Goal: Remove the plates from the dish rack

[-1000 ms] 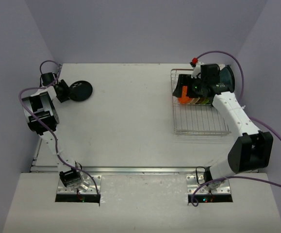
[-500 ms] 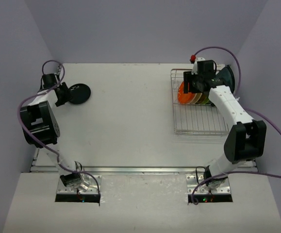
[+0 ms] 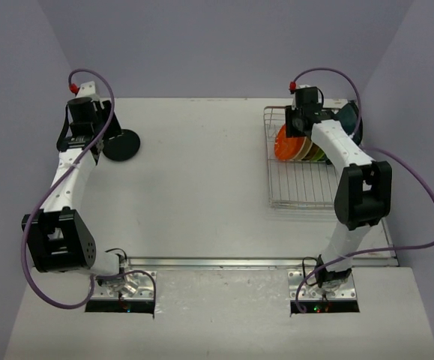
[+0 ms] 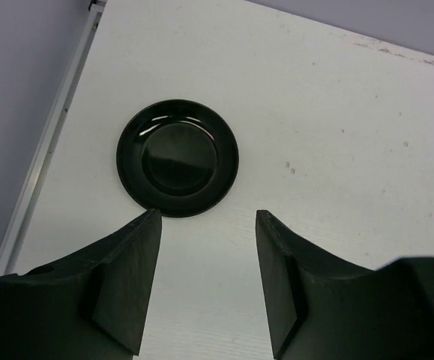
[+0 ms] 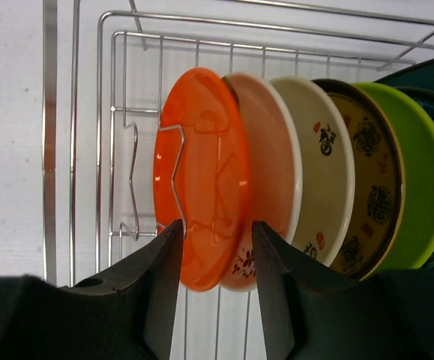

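Observation:
The silver wire dish rack [image 3: 310,191] stands at the back right with several plates upright in a row. From the left in the right wrist view they are orange [image 5: 202,180], salmon [image 5: 273,161], cream [image 5: 325,169], patterned yellow-brown [image 5: 374,191] and green [image 5: 419,184], with a dark-teal plate [image 5: 426,71] behind. My right gripper [image 5: 217,223] is closing on the orange plate's near rim, the salmon plate's edge against its right finger. The black plate [image 4: 178,159] lies flat on the table at the back left. My left gripper [image 4: 205,216] hangs open just short of it, holding nothing.
The table's left edge rail [image 4: 48,150] runs close beside the black plate. The near half of the rack's grid base [image 3: 306,184] holds nothing. Purple cables loop over both arms.
My right gripper dropped over the orange plate and its jaws closed in from wide open. The left arm drew back and up from the black plate, which stays on the table.

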You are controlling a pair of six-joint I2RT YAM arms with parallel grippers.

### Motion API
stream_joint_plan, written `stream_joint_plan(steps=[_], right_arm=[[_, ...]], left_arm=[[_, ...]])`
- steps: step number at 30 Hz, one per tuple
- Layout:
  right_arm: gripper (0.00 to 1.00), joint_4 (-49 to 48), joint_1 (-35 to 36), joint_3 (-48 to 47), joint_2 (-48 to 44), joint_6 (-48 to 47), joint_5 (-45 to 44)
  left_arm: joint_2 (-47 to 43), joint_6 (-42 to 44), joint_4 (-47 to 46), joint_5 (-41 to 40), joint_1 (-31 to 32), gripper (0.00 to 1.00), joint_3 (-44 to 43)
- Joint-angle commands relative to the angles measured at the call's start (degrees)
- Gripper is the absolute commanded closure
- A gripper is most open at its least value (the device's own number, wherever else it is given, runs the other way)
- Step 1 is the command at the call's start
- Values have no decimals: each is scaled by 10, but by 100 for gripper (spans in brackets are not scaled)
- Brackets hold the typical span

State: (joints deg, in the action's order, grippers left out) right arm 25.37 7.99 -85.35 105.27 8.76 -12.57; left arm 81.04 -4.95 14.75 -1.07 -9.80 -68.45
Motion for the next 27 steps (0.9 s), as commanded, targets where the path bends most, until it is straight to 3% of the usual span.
stream_joint_plan(steps=[1,8,12,13,14,19,25,27], right_arm=[[57,-30,-2,-35,28,-13,-45],[64,-34,-3,-28,33,-19,-56],[87,-22,-2,-33,39,-17,-43],[97,-14,-1,-40,39,-11,-41],[100,-11,-1,-40,34,-6,-39],[100,-29,11,-55,-22,-8,-39],[100,-50,27,-118,-70,-34,-72],[100,-68,32,-123,-92,-43,-73]], left_arm=[[-30,12,-8,-10,2,48,7],[-40,12,-8,-8,7,47,5],[-38,8,-10,-7,11,47,3],[-38,6,-10,-7,11,46,2],[-39,6,-10,-7,11,46,2],[-38,8,0,16,12,39,-10],[-39,8,11,79,14,10,-39],[-37,16,13,127,15,7,-51]])
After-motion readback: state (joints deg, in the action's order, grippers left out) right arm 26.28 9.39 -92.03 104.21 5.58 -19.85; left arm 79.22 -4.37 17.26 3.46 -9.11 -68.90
